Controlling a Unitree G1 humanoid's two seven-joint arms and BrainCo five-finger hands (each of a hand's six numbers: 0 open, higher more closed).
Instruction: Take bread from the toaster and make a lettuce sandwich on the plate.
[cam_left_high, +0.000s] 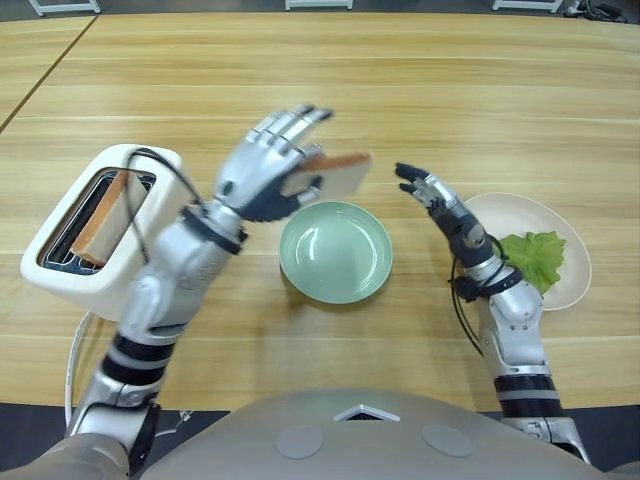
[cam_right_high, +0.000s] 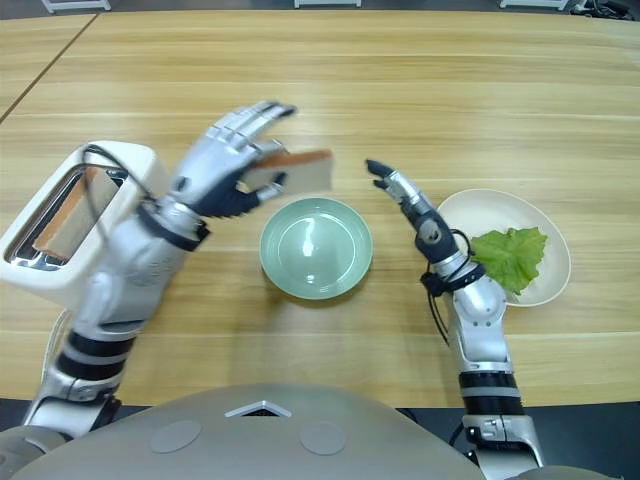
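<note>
Step in hand, by the look of it: getting 1st bread slice (cam_left_high: 345, 172) over to green plate (cam_left_high: 384, 262). Clamped on that slice w/ left hand (cam_left_high: 265, 170), fingers above and thumb below, slice tilted up on edge and sticking out to the right. Held in the air over the worktop (cam_left_high: 400, 90), near far rim of green plate, not touching it.

Over by the left edge: toaster (cam_left_high: 70, 285), w/ 2nd slice (cam_left_high: 103, 218) standing in its slot.

On the right: right hand (cam_left_high: 425, 188) raised, fingers spread apart, holding nothing, between green plate and white dish (cam_left_high: 500, 205). Lying in that dish: lettuce leaf (cam_left_high: 535, 258), untouched.

Progress approx. early: nothing on green plate yet, sandwich not begun.

Next, prob.: lower slice flat onto middle of green plate, then let go w/o dragging it. Needs wrist kept level so slice doesn't land on the rim and tip. After that: pinch lettuce w/ right hand, lay on slice; fetch 2nd slice from toaster for the top.
</note>
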